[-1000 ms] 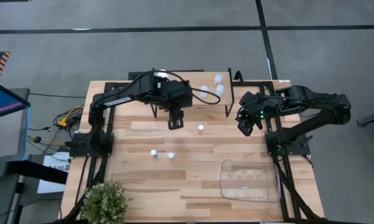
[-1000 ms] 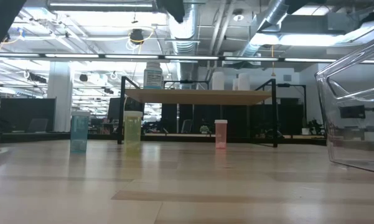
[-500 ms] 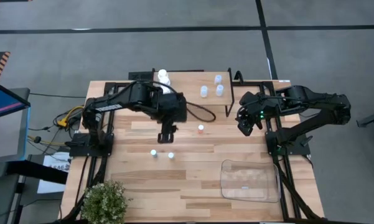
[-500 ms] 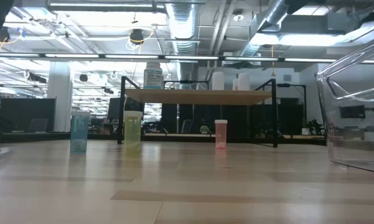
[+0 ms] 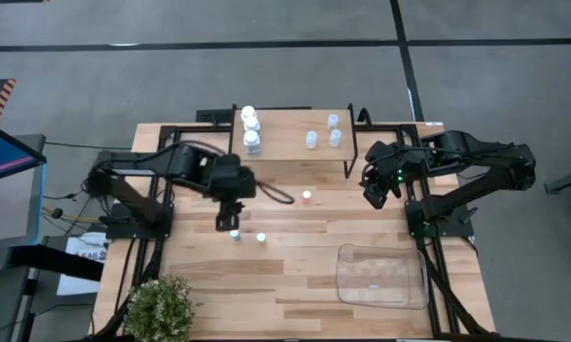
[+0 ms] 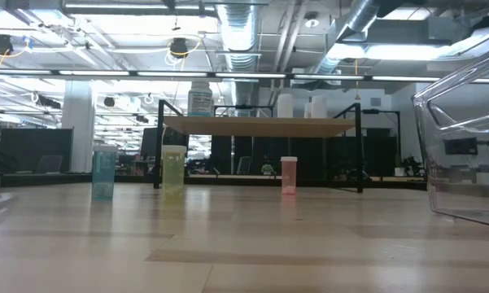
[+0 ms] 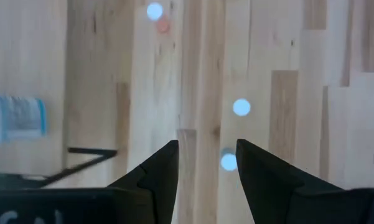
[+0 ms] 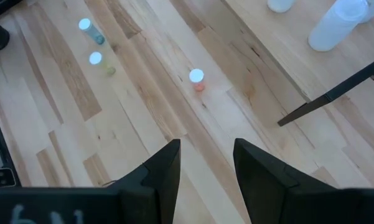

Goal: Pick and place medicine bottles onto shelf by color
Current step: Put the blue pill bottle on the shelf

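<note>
two grippers (image 5: 230,221) (image 5: 371,193) parted, empty, above wooden table (image 5: 295,285), bottles (image 5: 261,237), office ceiling lights (image 6: 130,73) behind

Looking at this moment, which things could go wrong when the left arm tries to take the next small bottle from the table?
1. The left gripper hangs over the blue bottle, and the yellow-green bottle stands close beside it. The open fingers could knock the neighbour over.
2. The shelf already holds three white bottles in a tight row at its left end. Placing another there could topple them.
</note>
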{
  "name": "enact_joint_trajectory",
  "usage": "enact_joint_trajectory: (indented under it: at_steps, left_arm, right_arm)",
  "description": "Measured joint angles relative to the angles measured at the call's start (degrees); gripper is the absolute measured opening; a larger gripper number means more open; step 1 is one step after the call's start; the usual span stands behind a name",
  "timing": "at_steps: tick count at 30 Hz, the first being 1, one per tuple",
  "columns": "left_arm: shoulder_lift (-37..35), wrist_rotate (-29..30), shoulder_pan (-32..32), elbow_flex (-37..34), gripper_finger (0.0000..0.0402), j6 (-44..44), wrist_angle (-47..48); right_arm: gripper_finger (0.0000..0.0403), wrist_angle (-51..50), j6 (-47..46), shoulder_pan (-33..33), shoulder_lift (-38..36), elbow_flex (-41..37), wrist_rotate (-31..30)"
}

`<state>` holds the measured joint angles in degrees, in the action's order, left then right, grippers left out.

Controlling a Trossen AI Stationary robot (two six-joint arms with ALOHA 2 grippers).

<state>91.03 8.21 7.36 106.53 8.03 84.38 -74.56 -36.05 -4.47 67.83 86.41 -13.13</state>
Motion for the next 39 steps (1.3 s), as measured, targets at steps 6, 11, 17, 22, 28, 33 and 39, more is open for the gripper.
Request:
enact_joint_trajectory:
  at_steps: [6,11,17,22,28,33,39]
  left_arm:
    - [-9.14,-0.29,2.95,-17.04,0.0146,5.40,-11.93]
    - [-11.90,-0.72,4.89,-26.95,0.0148,10.53,-16.81]
    - [-11.90,-4.70,6.25,-35.39,0.0184,12.71,-16.75]
    - [-11.87,-4.92,7.29,-40.21,0.0226,13.99,-18.31]
    - [-11.87,-4.88,8.54,-47.14,0.0253,14.52,-23.51]
    - [-11.87,-3.07,9.26,-53.36,0.0252,15.72,-30.78]
    - [-11.85,0.09,9.26,-57.44,0.0249,15.48,-36.59]
  right_arm:
    - [0.0173,0.00,0.00,0.00,-0.02,0.00,0.04]
    - [0.0173,0.02,0.00,0.00,0.00,0.00,0.04]
    - [0.0173,0.00,0.00,0.00,0.00,0.00,0.07]
    - [0.0173,0.02,0.00,0.00,-0.02,0.00,0.09]
    - [0.0173,0.01,-0.03,0.00,0.00,0.00,0.10]
    - [0.0173,0.02,-0.03,0.00,0.00,0.00,0.11]
    - [0.0173,0.00,0.00,0.00,-0.02,0.00,0.11]
